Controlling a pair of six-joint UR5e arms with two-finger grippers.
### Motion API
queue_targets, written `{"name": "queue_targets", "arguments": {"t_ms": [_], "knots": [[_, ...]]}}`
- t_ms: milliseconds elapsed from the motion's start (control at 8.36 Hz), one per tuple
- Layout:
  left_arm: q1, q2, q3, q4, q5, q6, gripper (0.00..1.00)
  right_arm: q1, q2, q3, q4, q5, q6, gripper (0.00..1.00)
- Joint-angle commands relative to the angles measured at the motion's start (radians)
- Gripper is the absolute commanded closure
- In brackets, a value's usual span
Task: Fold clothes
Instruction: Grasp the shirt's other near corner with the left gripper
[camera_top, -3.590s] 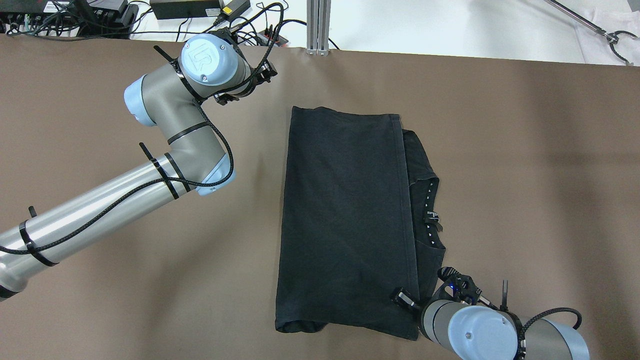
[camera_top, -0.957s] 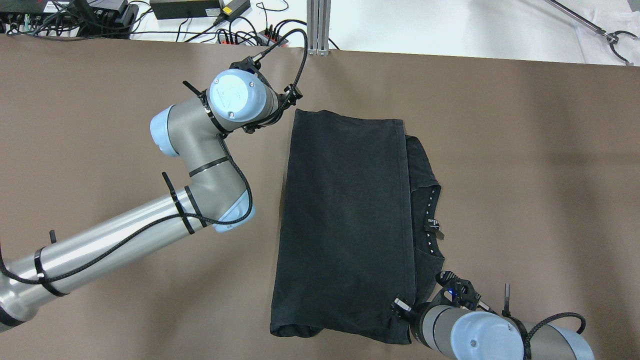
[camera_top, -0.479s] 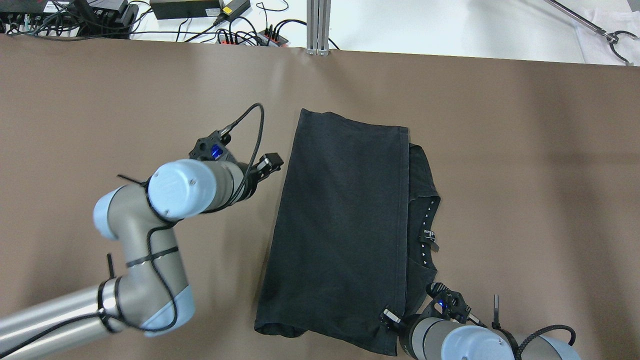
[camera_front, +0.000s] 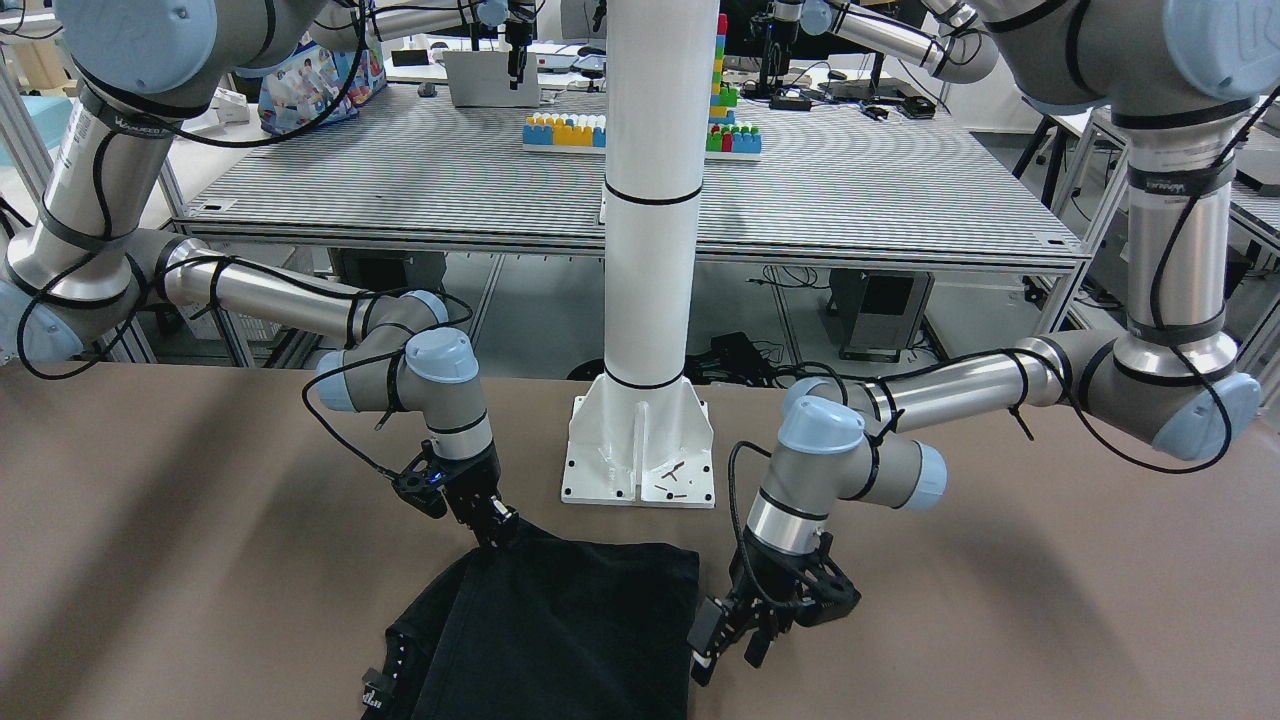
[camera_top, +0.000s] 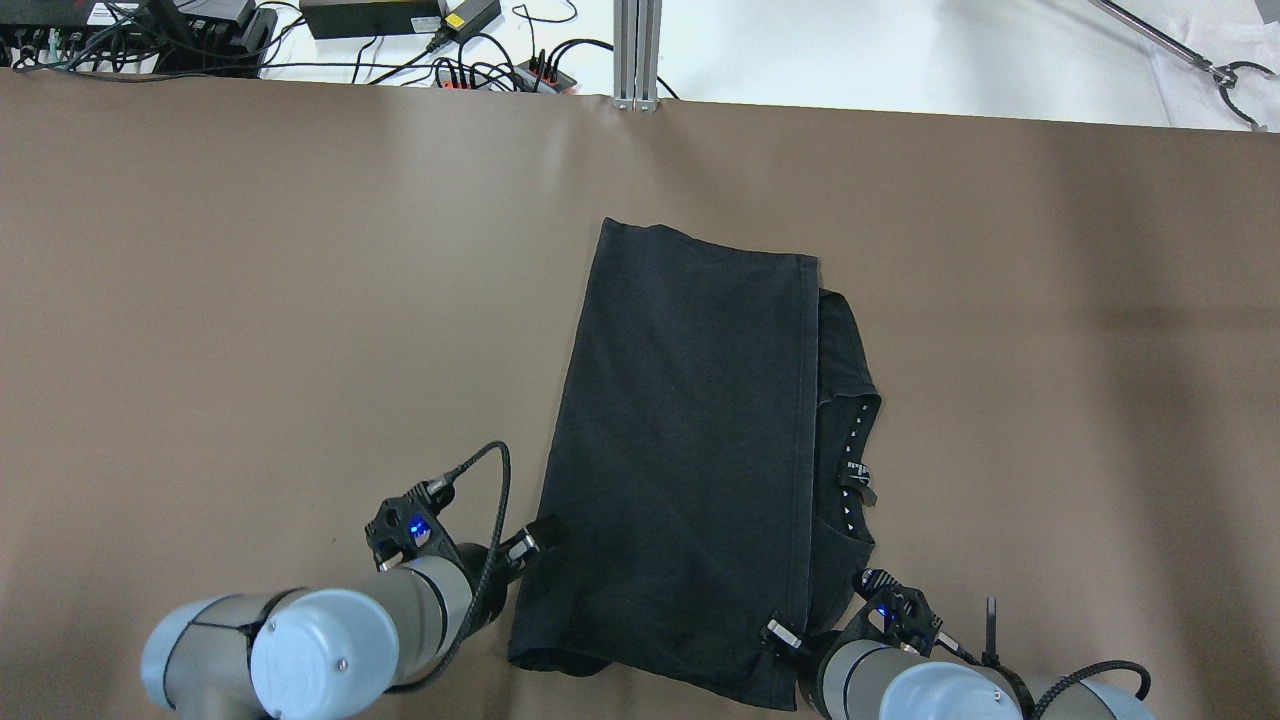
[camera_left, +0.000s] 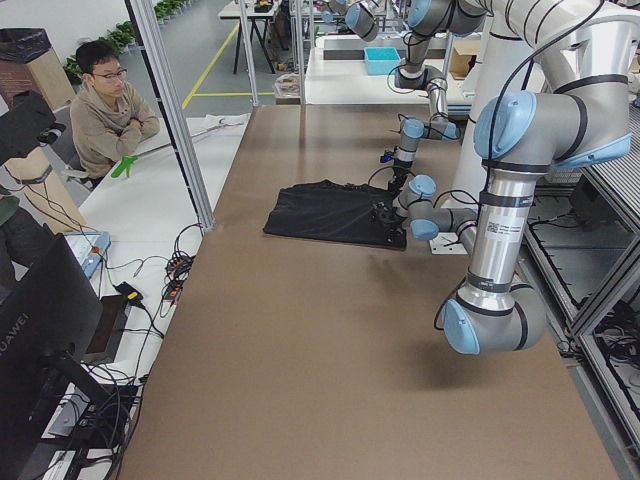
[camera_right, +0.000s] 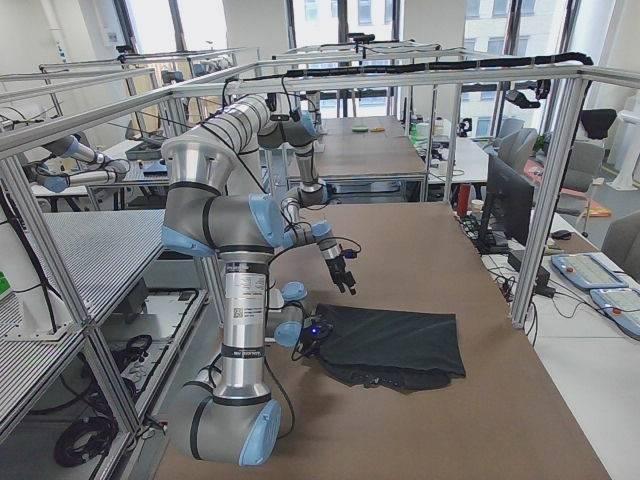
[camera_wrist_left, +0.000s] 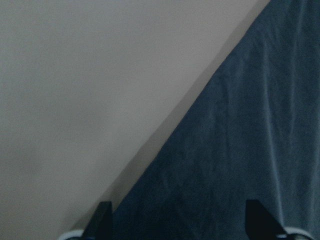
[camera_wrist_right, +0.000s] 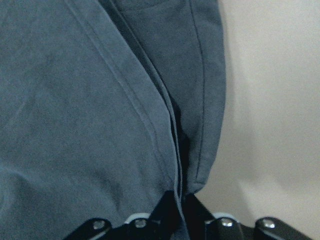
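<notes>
1. The black shirt (camera_top: 690, 440) is lying folded lengthwise mid-table (camera_top: 250, 300), slightly skewed. Its neckline (camera_top: 850, 450) is poking out from under the top layer on the robot's right.
2. The shirt's far end is stopping well short of the far table edge. Its near end is sitting just in front of the white column base (camera_front: 640, 450). Bare table is stretching wide on both sides of the shirt, so there is plenty of lateral room.
3. The right fingers (camera_top: 782, 633) are pinching the shirt at its near right corner. In the right wrist view the hem layers are running straight into tips pressed together on the cloth.
4. The left fingers (camera_top: 527, 541) are spread wide at the shirt's near left edge. In the left wrist view one tip is sitting at the cloth edge on the bare-table side and the other is over cloth. I can't tell whether they are touching it.
5. In the overhead view fingers of both grippers are showing at the shirt's edges, and the wrist views are giving the finger state more closely. The front view is showing both arms bent low, flanking the column base, which the overhead is not showing.
6. The table surface is reading as matte brown, with soft shadows falling across it.
7. Cables (camera_top: 520, 72) and an aluminium post (camera_top: 636, 50) are sitting past the far edge.
8. An operator (camera_left: 105, 105) is sitting with arms crossed beyond that side, visible in the left side view only.
9. A striped bench (camera_front: 400, 170) carrying coloured blocks (camera_front: 565, 130) is standing behind the robot.
</notes>
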Motion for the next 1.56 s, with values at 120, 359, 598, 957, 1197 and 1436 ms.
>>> {"name": "queue_targets", "arguments": {"t_ms": [120, 359, 598, 957, 1197, 1436], "knots": [[0.114, 0.033, 0.0, -0.01, 0.08, -0.039, 0.09, 0.0, -0.005, 0.001, -0.001, -0.012, 0.0, 1.0], [0.121, 0.042, 0.001, -0.01, 0.082, -0.039, 0.13, 0.002, 0.0, 0.003, -0.001, -0.012, 0.0, 1.0], [0.127, 0.044, 0.014, -0.01, 0.083, -0.05, 0.23, 0.003, 0.0, 0.004, -0.001, -0.012, 0.0, 1.0], [0.128, 0.042, 0.017, -0.01, 0.082, -0.059, 0.39, 0.003, 0.003, 0.006, -0.001, -0.012, 0.0, 1.0], [0.128, 0.042, 0.021, -0.01, 0.08, -0.071, 0.66, 0.003, 0.003, 0.006, -0.001, -0.012, 0.0, 1.0], [0.134, 0.044, 0.021, -0.01, 0.082, -0.073, 0.96, 0.005, 0.003, 0.009, -0.001, -0.012, 0.0, 1.0]]}}
